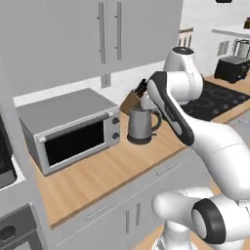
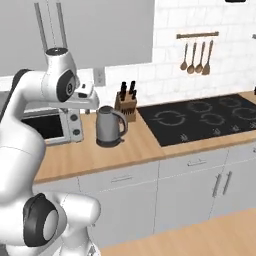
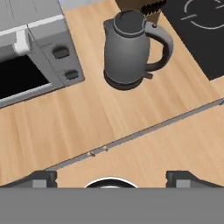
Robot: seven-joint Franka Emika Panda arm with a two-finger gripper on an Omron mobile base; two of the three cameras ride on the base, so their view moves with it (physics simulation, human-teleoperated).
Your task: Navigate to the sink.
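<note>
Pincer [image 3: 109, 177] hangs wide and empty over the wooden floor [image 3: 87, 118], kettle [image 3: 129, 48] at twelve o'clock in the hand view, microwave [image 3: 30, 57] at ten, cooktop [image 2: 200, 120] off at two. No sink on screen, so it lies somewhere else. Risk: stopping here, mistaking the cooktop for the goal, or clipping the kettle when swinging away.

One microwave [image 1: 73, 129] stands at 9 o'clock of one grey electric kettle [image 2: 110, 126]. One knife block [image 2: 126, 102] sits at 1 o'clock of the kettle. One black cooktop [image 2: 202, 120] carries five ring markings. Four wooden utensils [image 2: 196, 58] hang from one wall rail [image 2: 197, 35]. One toaster [image 1: 232, 68] stands beyond the cooktop.
</note>
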